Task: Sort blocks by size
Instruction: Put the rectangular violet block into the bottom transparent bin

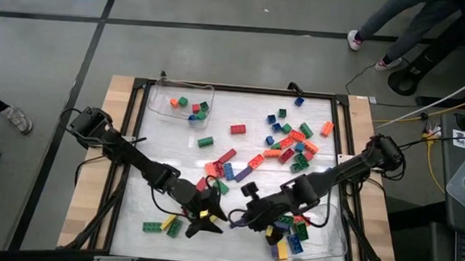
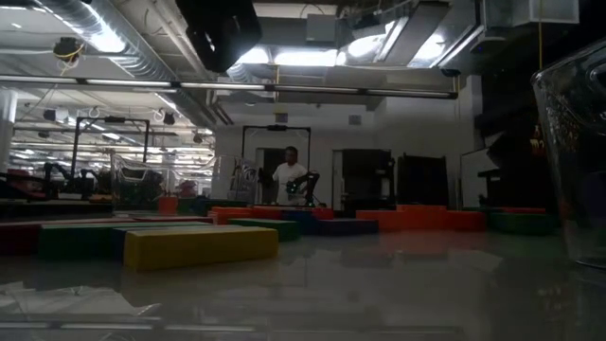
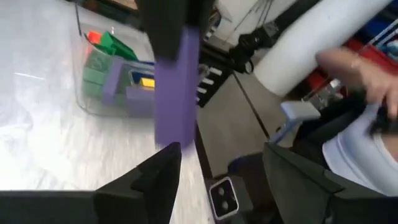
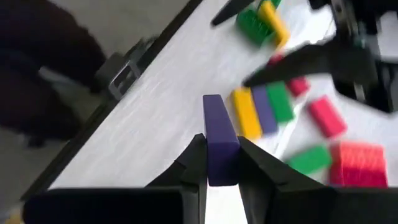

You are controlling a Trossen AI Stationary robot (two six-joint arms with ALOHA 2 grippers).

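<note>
A long purple block (image 4: 217, 124) is held up over the table's near middle by my right gripper (image 4: 221, 142), which is shut on it. In the left wrist view this purple block (image 3: 176, 87) hangs upright. My left gripper (image 3: 221, 155) is open just below and beside the block's lower end. From above, my left gripper (image 1: 213, 217) and my right gripper (image 1: 241, 220) stand close, facing each other. Loose blocks (image 1: 288, 146) lie scattered on the table's middle and far right. A few blocks (image 1: 162, 225) lie near my left gripper. My right gripper pinches the purple block's two long sides near one end (image 4: 219, 163) between its two fingers. The fingers come slanting down from the table's right. The block runs on past the fingertips and hangs lifted clear of the table. My left gripper has one fingertip (image 3: 166, 155) right at the block's lower end (image 3: 169, 134); whether it touches, I cannot tell.
A clear tray (image 1: 332, 248) at the near right holds several blocks. Another clear tray (image 1: 160, 100) at the far left holds a few. A yellow block (image 2: 199, 246) lies close before the low camera. A person's hand (image 3: 367, 68) shows beyond the table's near edge.
</note>
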